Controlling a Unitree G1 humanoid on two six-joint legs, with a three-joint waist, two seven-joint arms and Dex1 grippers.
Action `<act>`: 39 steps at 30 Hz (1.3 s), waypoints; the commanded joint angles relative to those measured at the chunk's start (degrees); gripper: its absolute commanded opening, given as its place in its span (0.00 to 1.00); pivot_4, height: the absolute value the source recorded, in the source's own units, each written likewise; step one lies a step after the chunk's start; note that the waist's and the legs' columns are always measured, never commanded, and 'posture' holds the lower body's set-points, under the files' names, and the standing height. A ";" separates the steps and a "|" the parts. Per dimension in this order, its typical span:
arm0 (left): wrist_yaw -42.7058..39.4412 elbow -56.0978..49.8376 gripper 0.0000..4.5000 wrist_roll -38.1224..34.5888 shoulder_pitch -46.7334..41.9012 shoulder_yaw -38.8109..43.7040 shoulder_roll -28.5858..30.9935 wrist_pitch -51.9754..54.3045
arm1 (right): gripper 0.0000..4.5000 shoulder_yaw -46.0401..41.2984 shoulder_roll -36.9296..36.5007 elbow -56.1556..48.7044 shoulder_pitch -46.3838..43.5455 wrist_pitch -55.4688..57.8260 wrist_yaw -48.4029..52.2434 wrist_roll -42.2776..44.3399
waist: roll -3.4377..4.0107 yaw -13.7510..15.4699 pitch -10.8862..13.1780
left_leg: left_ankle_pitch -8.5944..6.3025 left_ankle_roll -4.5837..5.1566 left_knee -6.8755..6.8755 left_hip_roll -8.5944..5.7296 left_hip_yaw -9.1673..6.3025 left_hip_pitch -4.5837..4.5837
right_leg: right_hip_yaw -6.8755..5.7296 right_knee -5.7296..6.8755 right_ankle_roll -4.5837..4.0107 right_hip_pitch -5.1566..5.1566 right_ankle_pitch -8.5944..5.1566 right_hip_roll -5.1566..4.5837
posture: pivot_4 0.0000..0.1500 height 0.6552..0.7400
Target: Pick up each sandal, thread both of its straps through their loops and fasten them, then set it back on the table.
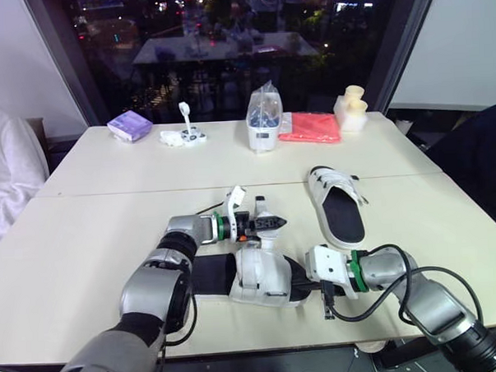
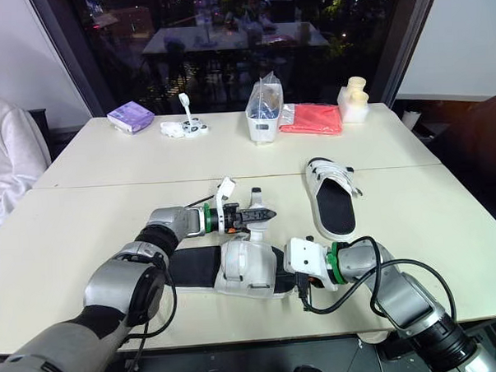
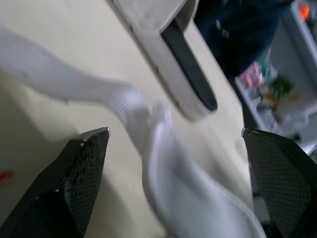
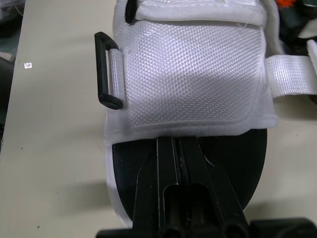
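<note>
Two white mesh sandals with black soles lie on the cream surface: the near sandal between both grippers, the far sandal behind and to the right. The left gripper has its fingers spread wide around a loose white strap; the right gripper has its fingers pressed together on the near sandal's footbed

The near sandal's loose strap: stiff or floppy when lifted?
Probably floppy: the strap is thin woven webbing, bending and twisting between the left gripper's open fingers. Likely light; its textured weave should resist slipping.
</note>
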 commanded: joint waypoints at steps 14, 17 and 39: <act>4.64 2.00 0.99 -5.59 -6.41 14.14 -2.12 -3.89 | 0.00 1.03 -0.35 -0.93 0.10 0.53 0.77 -0.66 | -0.01 -0.04 0.01 | 0.00 0.00 0.00 -0.01 0.02 0.00 | 0.00 0.00 0.06 0.00 0.03 0.00 | 1.00 1.00; 3.20 1.66 0.99 -5.59 -6.86 14.53 -1.31 -3.38 | 0.00 1.09 -0.25 -0.46 -0.25 0.25 0.91 -0.87 | -0.01 -0.06 0.01 | 0.00 -0.01 0.00 -0.01 0.02 0.00 | 0.00 0.00 0.06 0.00 0.04 0.00 | 1.00 1.00; -3.37 -0.77 0.00 -6.90 -7.47 15.72 2.00 -0.13 | 0.00 1.74 0.06 2.06 -1.95 -1.89 1.78 -1.46 | -0.01 -0.15 0.01 | 0.04 -0.07 0.00 -0.02 0.03 0.02 | 0.00 0.04 0.06 0.00 0.04 0.00 | 1.00 1.00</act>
